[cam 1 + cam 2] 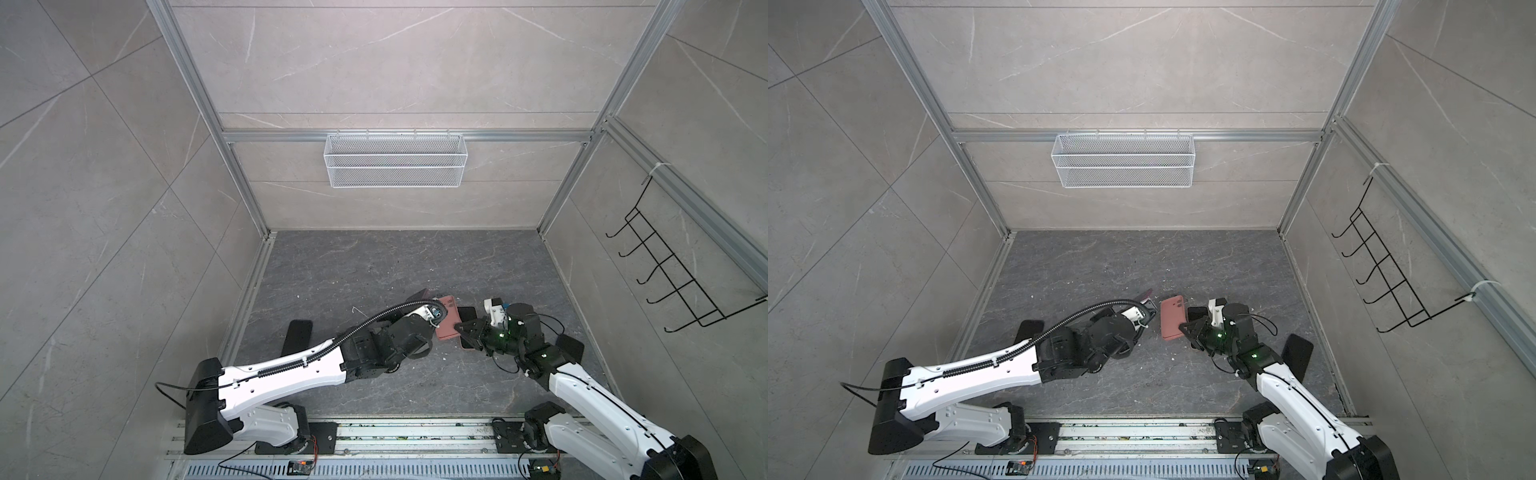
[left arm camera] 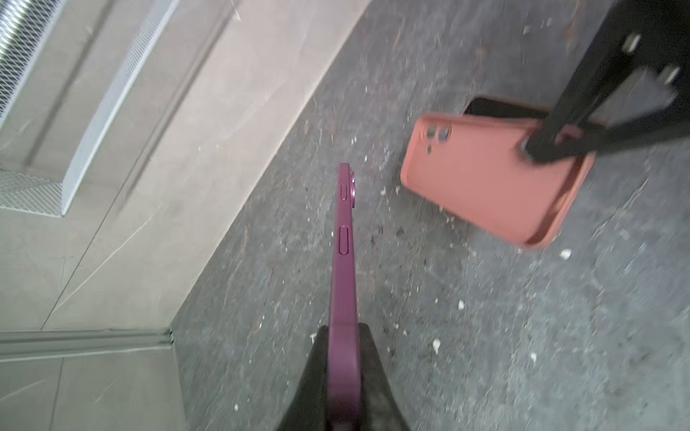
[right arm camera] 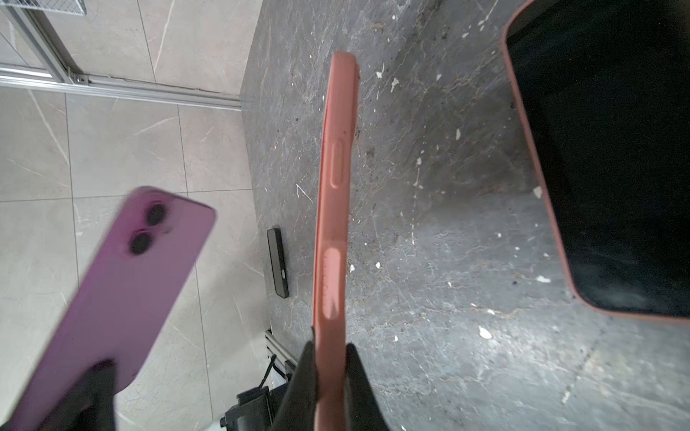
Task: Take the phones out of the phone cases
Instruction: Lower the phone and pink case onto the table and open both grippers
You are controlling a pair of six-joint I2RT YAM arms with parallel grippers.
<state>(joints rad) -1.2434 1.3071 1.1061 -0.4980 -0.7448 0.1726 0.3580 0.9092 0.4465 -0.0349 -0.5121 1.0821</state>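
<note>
A purple phone (image 2: 344, 261) is held edge-on in my left gripper (image 2: 343, 336), which is shut on its lower end. The wrist view of the other arm shows the phone's back with two lenses (image 3: 123, 283). The salmon-pink phone case (image 3: 332, 224) is apart from the phone. My right gripper (image 3: 330, 350) is shut on its edge. In both top views the case (image 1: 446, 318) (image 1: 1172, 318) hangs just above the floor between the two grippers, with the right gripper (image 1: 1183, 328) at its right side. The phone (image 1: 1144, 296) sticks up left of the case.
A second phone in a pink case (image 3: 612, 156) lies screen up on the dark floor under the right gripper. Black phones lie at the left (image 1: 297, 336) and right (image 1: 571, 347). A white mesh basket (image 1: 395, 160) hangs on the back wall and a black hook rack (image 1: 681, 266) on the right wall.
</note>
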